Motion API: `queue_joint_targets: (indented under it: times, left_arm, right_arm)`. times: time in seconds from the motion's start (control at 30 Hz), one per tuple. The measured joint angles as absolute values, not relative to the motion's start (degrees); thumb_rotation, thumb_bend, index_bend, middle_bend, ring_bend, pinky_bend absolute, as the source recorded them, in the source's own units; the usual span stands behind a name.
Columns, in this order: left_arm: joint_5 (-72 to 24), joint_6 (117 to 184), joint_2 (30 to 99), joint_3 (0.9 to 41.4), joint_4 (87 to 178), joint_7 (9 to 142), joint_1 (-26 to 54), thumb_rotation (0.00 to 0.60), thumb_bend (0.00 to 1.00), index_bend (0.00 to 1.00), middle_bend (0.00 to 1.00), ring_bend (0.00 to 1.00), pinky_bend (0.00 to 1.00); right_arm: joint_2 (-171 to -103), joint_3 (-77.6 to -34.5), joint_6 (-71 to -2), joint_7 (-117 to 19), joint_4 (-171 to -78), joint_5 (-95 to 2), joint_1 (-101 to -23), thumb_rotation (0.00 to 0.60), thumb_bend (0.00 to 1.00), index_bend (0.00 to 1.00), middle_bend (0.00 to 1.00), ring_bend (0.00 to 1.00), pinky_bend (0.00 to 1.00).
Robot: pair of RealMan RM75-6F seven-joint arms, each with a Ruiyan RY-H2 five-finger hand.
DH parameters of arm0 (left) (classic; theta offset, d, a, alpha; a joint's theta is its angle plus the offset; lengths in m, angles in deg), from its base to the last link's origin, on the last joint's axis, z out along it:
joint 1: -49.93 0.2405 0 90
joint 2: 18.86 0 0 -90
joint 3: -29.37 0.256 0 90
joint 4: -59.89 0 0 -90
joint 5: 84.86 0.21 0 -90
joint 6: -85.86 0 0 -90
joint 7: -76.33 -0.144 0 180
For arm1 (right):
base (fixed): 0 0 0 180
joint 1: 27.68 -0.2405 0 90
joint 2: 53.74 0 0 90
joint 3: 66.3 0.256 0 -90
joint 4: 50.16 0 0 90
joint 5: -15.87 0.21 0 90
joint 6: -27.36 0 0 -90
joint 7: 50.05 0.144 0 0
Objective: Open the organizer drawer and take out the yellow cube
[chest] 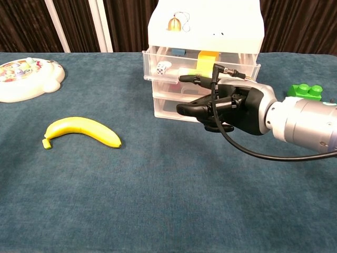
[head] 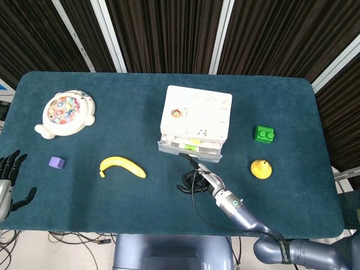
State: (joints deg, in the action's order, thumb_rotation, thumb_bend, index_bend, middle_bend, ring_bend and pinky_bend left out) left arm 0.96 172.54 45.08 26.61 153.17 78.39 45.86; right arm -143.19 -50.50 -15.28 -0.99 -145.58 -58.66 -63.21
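The white organizer [head: 196, 109] [chest: 205, 23] stands at the table's middle with three clear drawers. Its top drawer [head: 190, 146] [chest: 152, 64] is pulled partly out toward me. Inside it sit the yellow cube [chest: 208, 56], a white die [chest: 164, 67] and a green piece. My right hand [head: 194, 179] [chest: 231, 108] is just in front of the drawers, most fingers curled, with one finger [chest: 192, 78] hooked on the top drawer's front rim. My left hand [head: 8, 180] hangs at the table's near left edge, holding nothing, fingers apart.
A banana [head: 122, 166] [chest: 81, 130] lies left of the right hand. A fishing toy [head: 63, 113] [chest: 23, 79] sits far left, a purple cube [head: 56, 162] near it. A green brick [head: 264, 134] [chest: 305, 90] and a yellow fruit [head: 261, 168] lie right of the organizer.
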Motion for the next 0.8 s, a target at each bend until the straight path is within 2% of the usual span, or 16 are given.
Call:
queue_joint_targets:
  times: [0.8]
  left_arm:
    - [0.9, 172.4, 45.1, 26.6, 153.1, 78.3, 45.9, 0.600, 0.31, 0.04, 0.00, 0.00, 0.00]
  right_arm:
    - [-142.2, -53.6, -17.7, -0.2, -148.5, -61.3, -62.6, 0.600, 0.36, 0.01, 0.81, 0.88, 0.99]
